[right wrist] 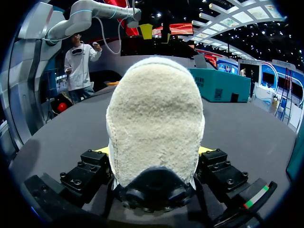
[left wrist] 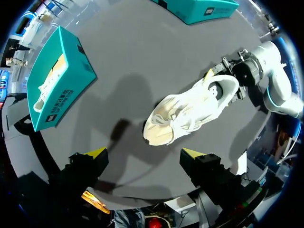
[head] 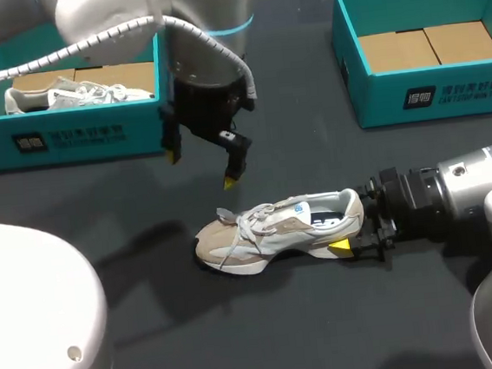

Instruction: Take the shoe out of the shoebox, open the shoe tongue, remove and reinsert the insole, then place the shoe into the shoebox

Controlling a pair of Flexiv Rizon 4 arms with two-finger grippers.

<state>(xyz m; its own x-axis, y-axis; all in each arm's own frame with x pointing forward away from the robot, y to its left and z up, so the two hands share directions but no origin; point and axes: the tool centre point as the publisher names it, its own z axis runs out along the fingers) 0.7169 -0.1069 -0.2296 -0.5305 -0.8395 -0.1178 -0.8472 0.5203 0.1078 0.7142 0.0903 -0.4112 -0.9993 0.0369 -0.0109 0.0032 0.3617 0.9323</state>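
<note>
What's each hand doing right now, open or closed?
Left hand: open, empty.
Right hand: closed on the shoe, at its heel.

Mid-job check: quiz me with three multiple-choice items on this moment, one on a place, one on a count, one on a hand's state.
1. Where is the shoe that the right hand grips?
A. in the left box
B. in the right box
C. on the table

2. How many teal shoeboxes are there?
A. one
B. two
C. three

3. How is the left hand?
A. open and empty
B. shut on the laces
C. shut on an insole

Answers:
1 C: its sole rests on the dark tabletop, outside both boxes.
2 B: one stands at each far side.
3 A: its yellow tips stand apart with nothing between them.
</note>
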